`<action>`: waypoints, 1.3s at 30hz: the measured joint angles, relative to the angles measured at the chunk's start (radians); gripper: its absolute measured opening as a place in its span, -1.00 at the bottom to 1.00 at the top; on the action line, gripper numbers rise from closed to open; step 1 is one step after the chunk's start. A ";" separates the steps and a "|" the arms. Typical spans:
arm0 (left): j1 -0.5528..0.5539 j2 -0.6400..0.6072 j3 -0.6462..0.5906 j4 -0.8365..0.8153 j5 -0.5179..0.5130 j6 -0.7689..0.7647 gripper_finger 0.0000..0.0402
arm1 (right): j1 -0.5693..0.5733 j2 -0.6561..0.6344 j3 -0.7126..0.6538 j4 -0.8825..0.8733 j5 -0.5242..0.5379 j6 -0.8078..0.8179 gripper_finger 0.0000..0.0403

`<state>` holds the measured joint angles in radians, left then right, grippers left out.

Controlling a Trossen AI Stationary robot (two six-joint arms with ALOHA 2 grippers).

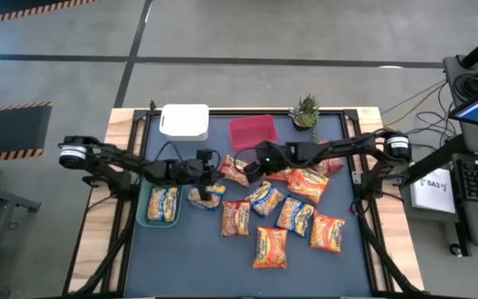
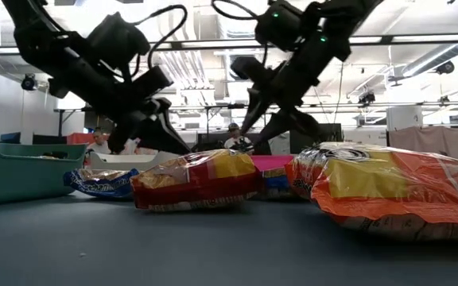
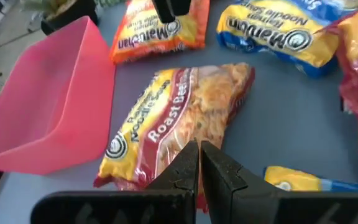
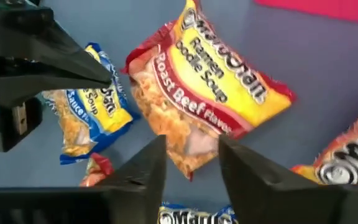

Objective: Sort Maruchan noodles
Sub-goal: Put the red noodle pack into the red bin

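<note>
Several Maruchan packets lie flat on the dark table (image 1: 181, 257). A red-and-yellow roast beef packet (image 1: 233, 170) (image 3: 179, 118) (image 4: 210, 106) lies between my two grippers. My left gripper (image 1: 212, 172) (image 3: 199, 155) is shut, its tips over that packet's end nearest it. My right gripper (image 1: 246, 166) (image 4: 191, 158) is open, one finger on each side of the packet's corner (image 4: 188, 165) and above it. A blue-and-yellow packet (image 1: 204, 197) (image 4: 92, 112) lies beside my left gripper, which also shows in the right wrist view (image 4: 55, 56). My left gripper's shut fingertips (image 3: 194, 152) stand over the near end of the roast beef packet (image 3: 166, 168), slanting down from the table's left. I cannot tell whether they touch it. The packet lies flat on the table.
A green bin (image 1: 148, 220) at the left holds one yellow-blue packet (image 1: 163, 203). A white bin (image 1: 183, 120), a red bin (image 1: 251, 131) (image 3: 48, 106) and a small potted plant (image 1: 305, 110) stand along the far edge. Orange and yellow-blue packets (image 1: 297, 212) crowd the middle and right.
</note>
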<state>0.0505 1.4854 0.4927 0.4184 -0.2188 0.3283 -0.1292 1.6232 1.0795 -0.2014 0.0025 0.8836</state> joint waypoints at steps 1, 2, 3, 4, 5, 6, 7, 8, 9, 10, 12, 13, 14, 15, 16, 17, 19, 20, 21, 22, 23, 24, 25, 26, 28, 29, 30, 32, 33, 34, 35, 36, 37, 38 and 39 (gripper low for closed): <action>0.002 0.010 0.006 0.007 0.000 -0.004 -1.00 | -0.002 0.009 0.018 -0.006 -0.001 -0.012 -0.18; 0.004 0.019 0.011 0.012 0.000 -0.005 -1.00 | -0.002 0.017 0.033 -0.014 -0.003 -0.017 -0.10; 0.005 0.028 0.012 0.011 0.000 -0.006 -1.00 | -0.002 0.028 0.046 -0.022 -0.003 -0.019 -0.02; 0.008 0.039 0.015 0.010 0.000 -0.008 -1.00 | -0.002 0.038 0.057 -0.026 -0.003 -0.020 0.05; 0.010 0.054 0.018 0.011 0.000 -0.011 -1.00 | -0.002 0.046 0.063 -0.036 -0.003 -0.020 0.12; 0.014 0.067 0.018 0.010 0.001 -0.018 -1.00 | -0.002 0.052 0.063 -0.051 -0.003 -0.018 0.18; 0.020 0.080 0.017 0.008 0.002 -0.025 -1.00 | -0.002 0.059 0.063 -0.056 -0.003 -0.010 0.24; 0.026 0.095 0.017 0.018 0.001 -0.033 -1.00 | -0.003 0.062 0.061 -0.055 -0.003 -0.003 0.29; 0.032 0.112 0.017 0.028 0.001 -0.041 -1.00 | -0.003 0.060 0.051 -0.056 -0.003 0.007 0.34; 0.038 0.125 0.017 0.031 0.001 -0.054 -1.00 | -0.003 0.058 0.038 -0.056 -0.003 0.019 0.39; 0.046 0.152 0.018 0.054 0.005 -0.081 -1.00 | -0.002 0.056 0.012 -0.038 0.000 0.050 0.46; 0.051 0.163 0.019 0.057 0.008 -0.094 -1.00 | -0.002 0.053 -0.005 -0.042 0.009 0.066 0.49; 0.054 0.174 0.020 0.061 0.012 -0.108 -1.00 | -0.002 0.051 -0.021 -0.037 0.024 0.079 0.52; 0.058 0.182 0.021 0.062 0.019 -0.120 -1.00 | -0.002 0.051 -0.036 -0.007 0.028 0.094 0.54; 0.060 0.192 0.021 0.064 0.022 -0.130 -1.00 | -0.002 0.051 -0.051 0.028 0.028 0.102 0.56; 0.062 0.199 0.021 0.065 0.022 -0.138 -1.00 | -0.002 0.051 -0.068 0.065 0.030 0.111 0.58; 0.068 0.205 0.021 0.063 0.024 -0.155 -1.00 | -0.002 0.051 -0.092 0.126 0.031 0.123 0.60; 0.072 0.206 0.021 0.060 0.024 -0.166 -1.00 | -0.002 0.051 -0.102 0.150 0.033 0.127 0.61; 0.076 0.207 0.018 0.059 0.024 -0.176 -1.00 | -0.004 0.051 -0.112 0.174 0.036 0.130 0.61; 0.078 0.205 0.013 0.055 0.023 -0.186 -1.00 | -0.005 0.051 -0.121 0.199 0.040 0.136 0.61; 0.080 0.203 0.008 0.056 0.023 -0.196 -1.00 | -0.006 0.051 -0.131 0.221 0.043 0.141 0.61; 0.083 0.203 0.003 0.058 0.021 -0.207 -1.00 | -0.007 0.051 -0.140 0.241 0.046 0.147 0.61; 0.085 0.202 -0.001 0.061 0.018 -0.216 -1.00 | -0.007 0.053 -0.146 0.258 0.051 0.150 0.61; 0.088 0.202 -0.006 0.061 0.017 -0.228 -1.00 | -0.007 0.059 -0.147 0.276 0.051 0.153 0.61; 0.090 0.203 -0.012 0.061 0.014 -0.248 -1.00 | -0.007 0.085 -0.147 0.303 0.053 0.154 0.61; 0.090 0.204 -0.014 0.059 0.011 -0.252 -1.00 | -0.007 0.103 -0.147 0.317 0.054 0.152 0.61; 0.090 0.204 -0.015 0.059 0.010 -0.252 -1.00 | -0.007 0.121 -0.147 0.338 0.056 0.148 0.61; 0.092 0.204 -0.015 0.060 0.018 -0.253 -1.00 | -0.008 0.152 -0.140 0.405 0.061 0.135 0.61; 0.092 0.204 -0.015 0.061 0.021 -0.256 -1.00 | -0.009 0.164 -0.137 0.440 0.061 0.121 0.61; 0.092 0.205 -0.016 0.061 0.022 -0.259 -1.00 | -0.011 0.173 -0.136 0.469 0.061 0.113 0.61; 0.092 0.205 -0.016 0.061 0.022 -0.261 -1.00 | -0.013 0.183 -0.136 0.494 0.060 0.106 0.61; 0.093 0.205 -0.016 0.060 0.022 -0.263 -1.00 | -0.014 0.190 -0.136 0.523 0.060 0.094 0.61; 0.093 0.207 -0.016 0.061 0.023 -0.264 -1.00 | -0.014 0.195 -0.136 0.540 0.058 0.087 0.61; 0.093 0.209 -0.016 0.062 0.024 -0.266 -1.00 | -0.014 0.199 -0.137 0.552 0.058 0.082 0.61; 0.093 0.211 -0.016 0.062 0.025 -0.267 -1.00 | -0.014 0.203 -0.137 0.567 0.057 0.072 0.61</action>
<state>0.1432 1.6960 0.4763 0.4808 -0.1942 0.0616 -0.1429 1.8262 0.9424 0.3660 0.0597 0.9560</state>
